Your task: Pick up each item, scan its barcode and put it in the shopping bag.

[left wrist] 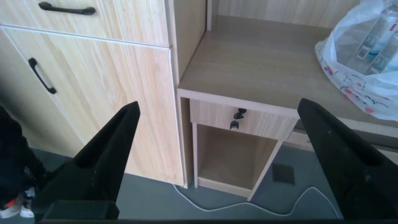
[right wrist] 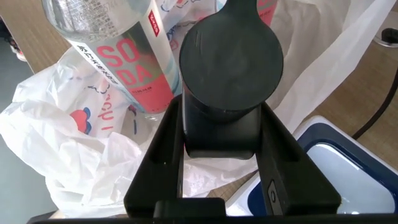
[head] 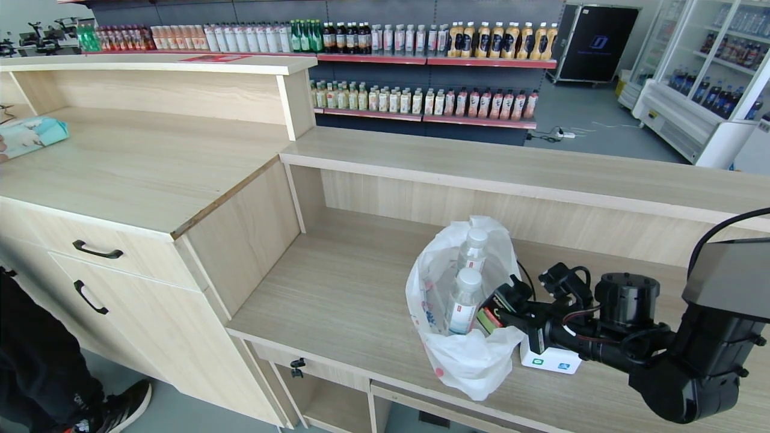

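The shopping bag [head: 463,361] sits near the desk [head: 337,294] front edge, lower centre-right. The right tool [head: 504,308], arm folded low at lower right, clamps a black item [right wrist: 230,56] at its rim. The left tool [left wrist: 219,104] gapes wide.

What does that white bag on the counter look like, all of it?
The shopping bag is thin, crinkled white plastic with red and blue print. It stands open-mouthed on the lower wooden counter, holding two clear bottles with white caps. The right gripper, shut on a dark item, is at its mouth; a white box sits beside it.
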Controlling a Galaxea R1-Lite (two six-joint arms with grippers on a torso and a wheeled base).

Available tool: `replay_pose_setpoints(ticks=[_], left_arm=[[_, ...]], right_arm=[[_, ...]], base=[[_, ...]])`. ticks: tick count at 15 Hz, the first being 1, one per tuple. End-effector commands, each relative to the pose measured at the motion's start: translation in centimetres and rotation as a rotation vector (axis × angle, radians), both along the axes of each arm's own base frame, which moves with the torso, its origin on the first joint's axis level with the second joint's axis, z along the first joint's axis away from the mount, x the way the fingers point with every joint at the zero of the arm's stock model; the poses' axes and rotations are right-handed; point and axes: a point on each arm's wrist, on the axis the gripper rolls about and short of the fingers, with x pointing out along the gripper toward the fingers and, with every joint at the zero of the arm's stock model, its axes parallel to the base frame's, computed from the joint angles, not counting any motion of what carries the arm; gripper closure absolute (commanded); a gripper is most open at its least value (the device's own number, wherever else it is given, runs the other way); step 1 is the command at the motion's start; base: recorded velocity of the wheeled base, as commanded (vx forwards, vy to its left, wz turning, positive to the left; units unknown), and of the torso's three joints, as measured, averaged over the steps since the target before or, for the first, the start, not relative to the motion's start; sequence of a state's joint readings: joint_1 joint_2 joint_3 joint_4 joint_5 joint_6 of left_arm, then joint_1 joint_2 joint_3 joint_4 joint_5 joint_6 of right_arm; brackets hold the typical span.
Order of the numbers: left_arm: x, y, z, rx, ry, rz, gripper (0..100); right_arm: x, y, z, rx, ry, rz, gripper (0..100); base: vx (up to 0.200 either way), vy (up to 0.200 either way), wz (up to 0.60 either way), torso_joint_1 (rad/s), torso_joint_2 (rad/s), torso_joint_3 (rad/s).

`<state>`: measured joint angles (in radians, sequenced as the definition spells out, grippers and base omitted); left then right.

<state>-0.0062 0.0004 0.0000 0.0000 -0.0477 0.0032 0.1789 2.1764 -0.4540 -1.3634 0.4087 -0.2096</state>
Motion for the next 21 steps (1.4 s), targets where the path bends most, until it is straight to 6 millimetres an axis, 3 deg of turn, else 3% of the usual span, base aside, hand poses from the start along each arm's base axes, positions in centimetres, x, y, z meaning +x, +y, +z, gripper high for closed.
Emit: replay_pose_setpoints(ticks=[1, 8, 11, 15, 18, 21], left_arm=[[0.0, 0.0, 0.0, 0.000, 0.001, 0.000, 0], [0.0, 0.0, 0.0, 0.000, 0.001, 0.000, 0], [0.0, 0.0, 0.0, 0.000, 0.001, 0.000, 0], [0.0, 0.0, 0.0, 0.000, 0.001, 0.000, 0], [0.0, 0.0, 0.0, 0.000, 0.001, 0.000, 0], [0.0, 0.0, 0.0, 0.000, 0.001, 0.000, 0]], right_arm=[[0.0, 0.1, -0.1, 0.000, 0.001, 0.003, 0], [0.0, 0.1, 0.6, 0.009, -0.014, 0.001, 0], [-0.6, -0.2, 4.6, 0.033, -0.126, -0.005, 0], [-3.5, -2.5, 11.0, 0.034, -0.232, -0.071, 0], [-5.2, -4.3, 13.7, 0.017, -0.327, -0.128, 0], [-6.8, -6.4, 15.9, -0.154, -0.493, -0.186, 0]], base=[[0.000, 0.000, 0.00, 0.000, 0.00, 0.000], [0.000, 0.000, 0.00, 0.000, 0.00, 0.000], [0.000, 0.000, 0.00, 0.000, 0.00, 0.000], [0.000, 0.000, 0.00, 0.000, 0.00, 0.000], [0.000, 0.000, 0.00, 0.000, 0.00, 0.000], [0.000, 0.000, -0.20, 0.002, 0.00, 0.001]])
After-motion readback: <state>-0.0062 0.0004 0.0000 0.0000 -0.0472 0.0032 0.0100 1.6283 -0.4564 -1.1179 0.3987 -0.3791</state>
